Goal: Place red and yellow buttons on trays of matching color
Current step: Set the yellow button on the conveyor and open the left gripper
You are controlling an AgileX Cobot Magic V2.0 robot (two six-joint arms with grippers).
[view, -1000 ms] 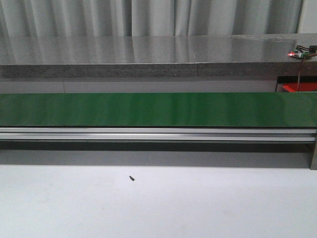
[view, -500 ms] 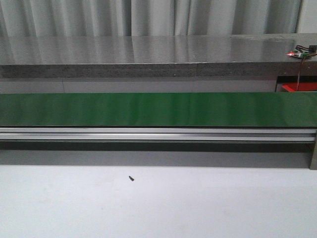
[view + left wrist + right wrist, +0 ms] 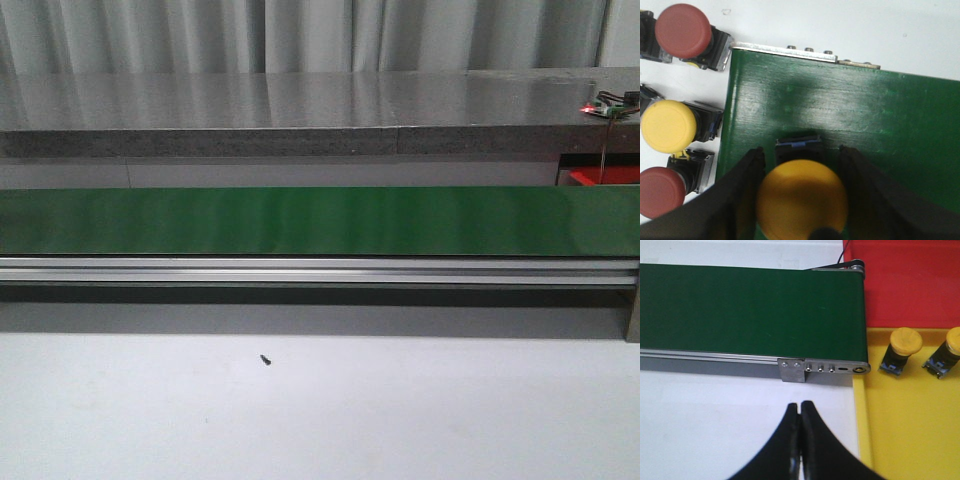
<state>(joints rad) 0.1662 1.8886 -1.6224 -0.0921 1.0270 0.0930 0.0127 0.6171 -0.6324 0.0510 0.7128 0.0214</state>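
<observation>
In the left wrist view my left gripper (image 3: 801, 149) is partly open around a yellow button (image 3: 802, 200), one finger on each side of it, over the end of the green conveyor belt (image 3: 880, 115). Beside the belt on the white table lie a red button (image 3: 682, 30), a yellow button (image 3: 668, 126) and another red button (image 3: 660, 192). In the right wrist view my right gripper (image 3: 800, 404) is shut and empty over the white table, near the belt's other end (image 3: 750, 305). A yellow tray (image 3: 910, 430) holds two yellow buttons (image 3: 905, 341) (image 3: 955, 340). A red tray (image 3: 910, 285) lies beyond it.
The front view shows the long green belt (image 3: 320, 220) on its aluminium rail, a grey counter behind it, a small dark screw (image 3: 266, 359) on the white table and a corner of the red tray (image 3: 605, 177) at the right. Neither arm shows there.
</observation>
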